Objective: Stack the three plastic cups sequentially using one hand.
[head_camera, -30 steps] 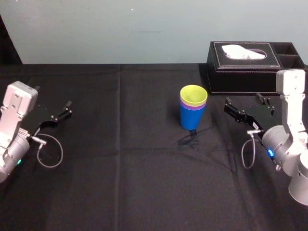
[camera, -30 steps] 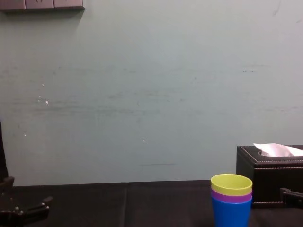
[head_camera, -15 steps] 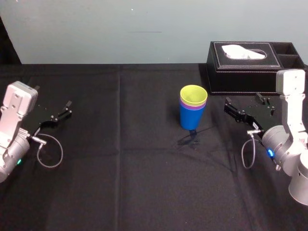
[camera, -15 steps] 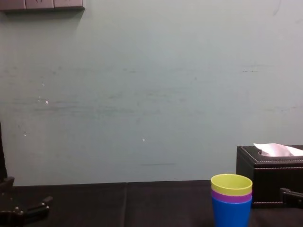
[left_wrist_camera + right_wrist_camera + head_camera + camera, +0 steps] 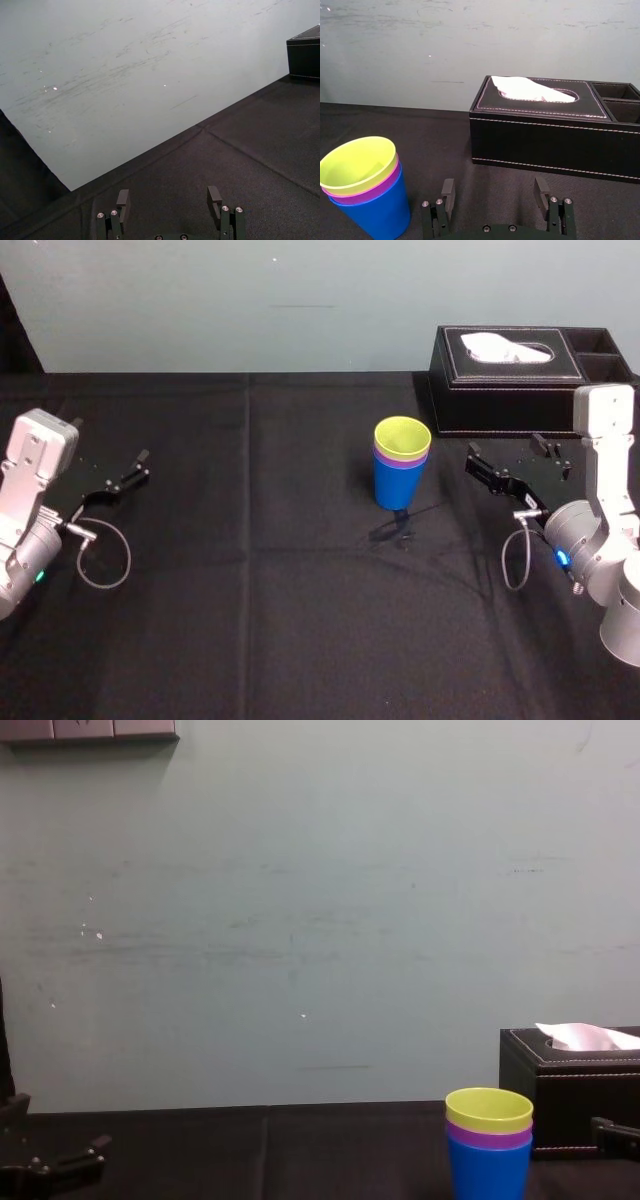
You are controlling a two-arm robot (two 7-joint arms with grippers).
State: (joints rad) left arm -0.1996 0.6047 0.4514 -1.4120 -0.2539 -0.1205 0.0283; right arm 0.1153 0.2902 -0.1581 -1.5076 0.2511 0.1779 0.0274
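Note:
The three plastic cups stand nested in one stack right of the table's middle: blue cup (image 5: 396,489) at the bottom, purple cup (image 5: 416,463) inside it, yellow-green cup (image 5: 402,437) on top. In the right wrist view the blue cup (image 5: 376,215), the purple rim (image 5: 394,176) and the yellow-green cup (image 5: 358,163) are upright and untouched. My right gripper (image 5: 506,450) (image 5: 494,186) is open, a short way to the right of the stack, holding nothing. My left gripper (image 5: 112,448) (image 5: 168,194) is open and parked at the far left.
A black tissue box (image 5: 515,382) (image 5: 546,131) with a white tissue stands at the back right, behind my right gripper. A black cloth (image 5: 260,570) covers the table, and a pale wall rises behind it.

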